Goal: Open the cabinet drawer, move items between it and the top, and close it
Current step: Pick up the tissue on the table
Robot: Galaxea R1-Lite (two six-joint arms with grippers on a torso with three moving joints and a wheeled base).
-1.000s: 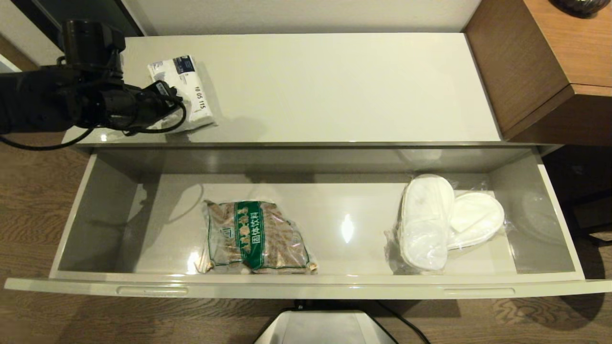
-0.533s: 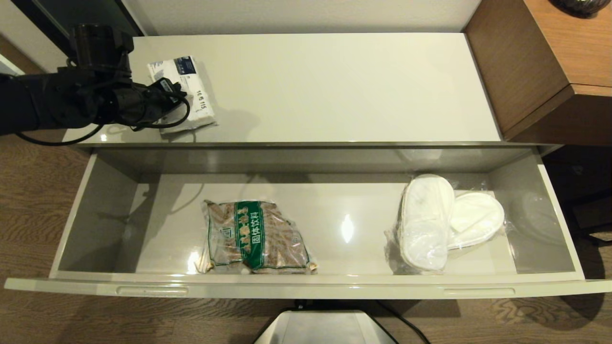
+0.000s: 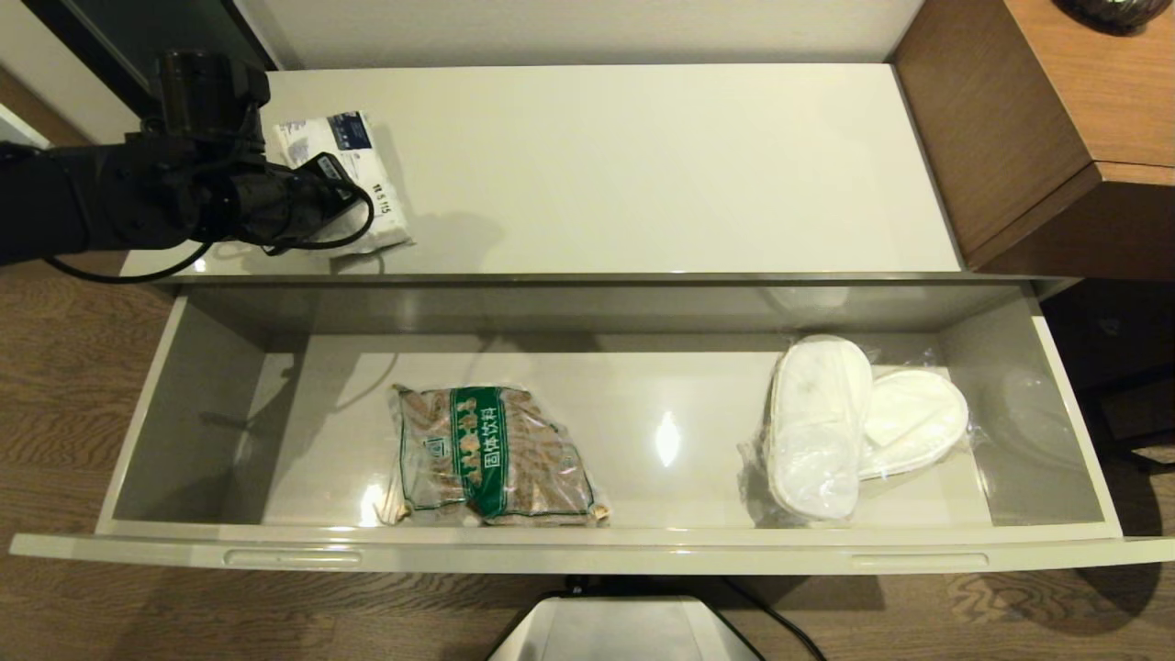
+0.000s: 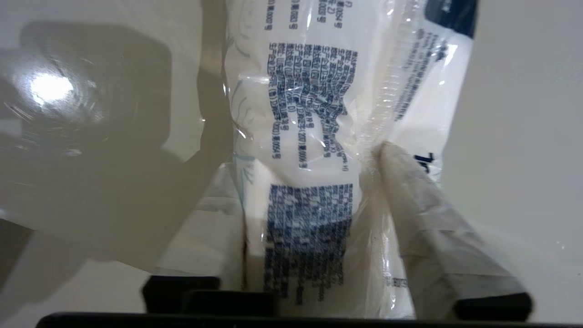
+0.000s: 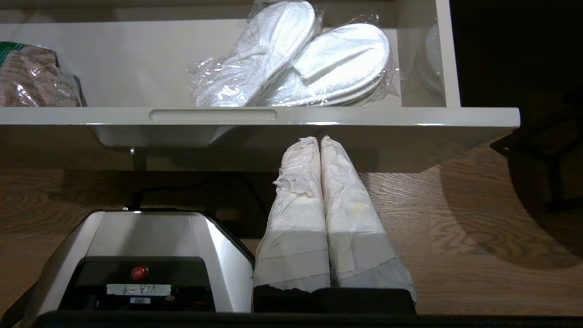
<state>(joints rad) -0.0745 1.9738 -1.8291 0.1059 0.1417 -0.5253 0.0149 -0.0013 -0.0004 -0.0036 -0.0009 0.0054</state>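
The cabinet drawer (image 3: 587, 546) stands pulled out wide. On the top (image 3: 643, 156), at its left end, lies the white tissue pack (image 3: 378, 197) with dark blue print. My left gripper (image 3: 338, 191) reaches in from the left and is shut on it. In the left wrist view the pack (image 4: 309, 114) fills the space between the fingers (image 4: 423, 228), and its wrap creases where they press. The film-sealed white slippers (image 3: 826, 422) lie in the drawer's right part. My right gripper (image 5: 320, 139) hangs shut and empty below the drawer front, over the floor.
A brown packet with a green band (image 3: 491, 454) lies in the drawer left of centre. A brown wooden desk (image 3: 1056, 119) adjoins the top's right end. The robot's base (image 3: 624, 633) sits just in front of the drawer.
The left gripper slid further onto the tissue pack and its fingers closed in on it; the pack has bunched up slightly. Nothing else moved.
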